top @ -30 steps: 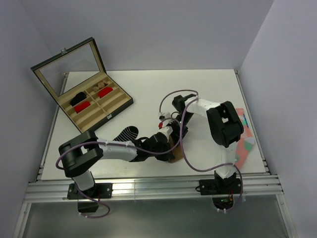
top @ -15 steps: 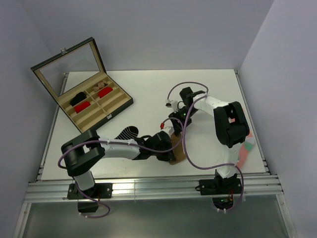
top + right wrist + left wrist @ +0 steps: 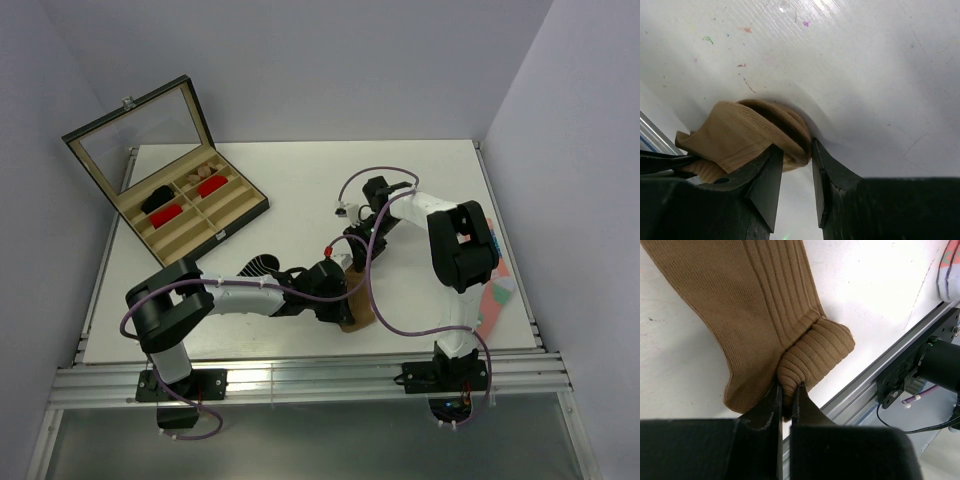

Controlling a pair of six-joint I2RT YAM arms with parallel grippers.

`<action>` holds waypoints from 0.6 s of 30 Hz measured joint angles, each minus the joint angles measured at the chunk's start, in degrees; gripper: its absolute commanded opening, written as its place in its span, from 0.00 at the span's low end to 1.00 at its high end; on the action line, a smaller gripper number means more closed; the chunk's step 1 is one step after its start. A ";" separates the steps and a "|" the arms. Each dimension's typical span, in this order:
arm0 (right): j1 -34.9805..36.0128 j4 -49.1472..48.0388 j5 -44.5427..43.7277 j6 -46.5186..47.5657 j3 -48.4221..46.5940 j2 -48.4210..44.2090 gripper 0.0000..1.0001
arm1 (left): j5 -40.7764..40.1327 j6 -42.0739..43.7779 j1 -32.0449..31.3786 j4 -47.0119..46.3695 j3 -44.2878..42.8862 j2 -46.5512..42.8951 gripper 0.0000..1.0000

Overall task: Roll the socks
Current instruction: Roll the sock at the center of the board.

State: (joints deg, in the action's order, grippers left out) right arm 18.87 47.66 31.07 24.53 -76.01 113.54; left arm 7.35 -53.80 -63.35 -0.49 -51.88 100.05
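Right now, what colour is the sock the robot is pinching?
The sock is plain tan-brown, ribbed; the left wrist view shows it best.

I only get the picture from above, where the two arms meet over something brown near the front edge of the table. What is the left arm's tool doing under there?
Observer: From its wrist camera, the left tool is shut. It is pinching the tan sock at its edge, just where a thick ribbed roll meets the flat part.
Operator: And the right arm, is it holding the same sock?
Observer: The right tool has one finger on either side of a bunched part of that sock. I cannot tell whether they are squeezing it.
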 measured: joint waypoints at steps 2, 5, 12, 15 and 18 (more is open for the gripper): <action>0.22 0.33 0.20 0.11 -0.28 0.22 0.35 | 0.72 0.07 0.44 1.36 -0.81 0.26 0.00; 0.59 0.59 -0.17 0.24 -1.03 0.72 0.27 | 1.68 0.11 0.94 3.21 -2.08 0.90 0.00; 1.25 1.01 0.07 -0.94 -9.01 5.18 0.25 | 5.99 0.11 2.89 5.84 -4.37 2.69 0.00; 1.29 0.33 0.66 -1.11 -10.78 5.75 0.25 | 8.90 0.07 4.00 6.36 -5.20 3.80 0.00; 1.29 -0.57 1.29 -1.33 -10.93 5.75 0.27 | 12.15 -0.26 5.05 6.14 -5.79 5.11 0.00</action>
State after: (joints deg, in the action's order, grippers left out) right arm 20.16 47.09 32.36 23.20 -86.94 119.28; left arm 19.51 -54.06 -58.30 5.65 -57.67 105.16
